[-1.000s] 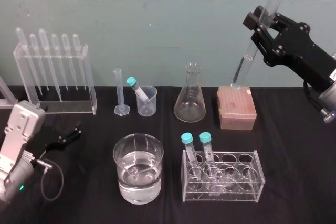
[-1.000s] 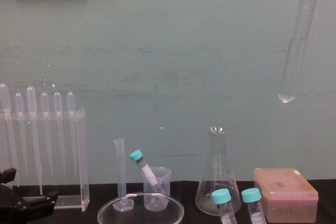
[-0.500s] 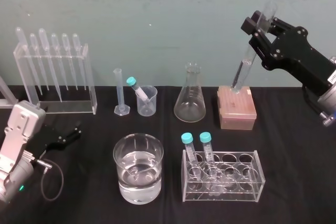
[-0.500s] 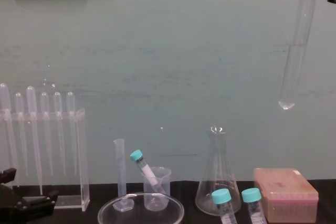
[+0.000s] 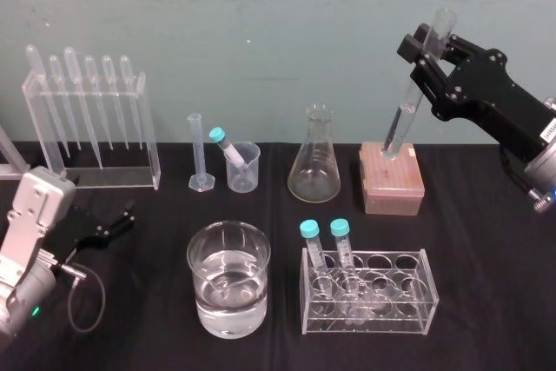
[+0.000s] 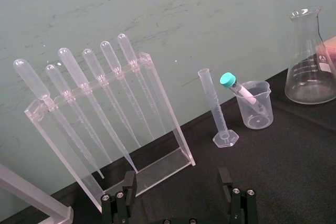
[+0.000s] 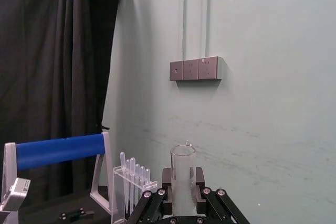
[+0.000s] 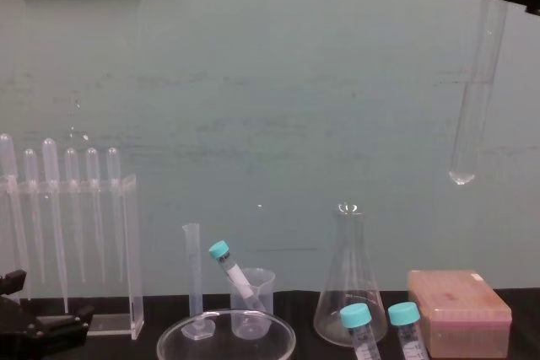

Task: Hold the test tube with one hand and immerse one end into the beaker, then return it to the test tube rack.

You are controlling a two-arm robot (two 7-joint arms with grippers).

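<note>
Teal wall (image 5: 217,41), clear tilted test tube (image 5: 401,119) pinched by right claw (image 5: 426,45), left claw (image 6: 177,182) spread

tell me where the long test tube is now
Head view, right side: the test tube hangs tilted in the right gripper, its lower end above the pink pipette tip box.

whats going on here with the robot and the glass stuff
The right end effector grips the long clear test tube near its top, holding it tilted in the air over the pink pipette tip box, its lower end clear of the box. The left end effector lies open on the table at the left.
</note>
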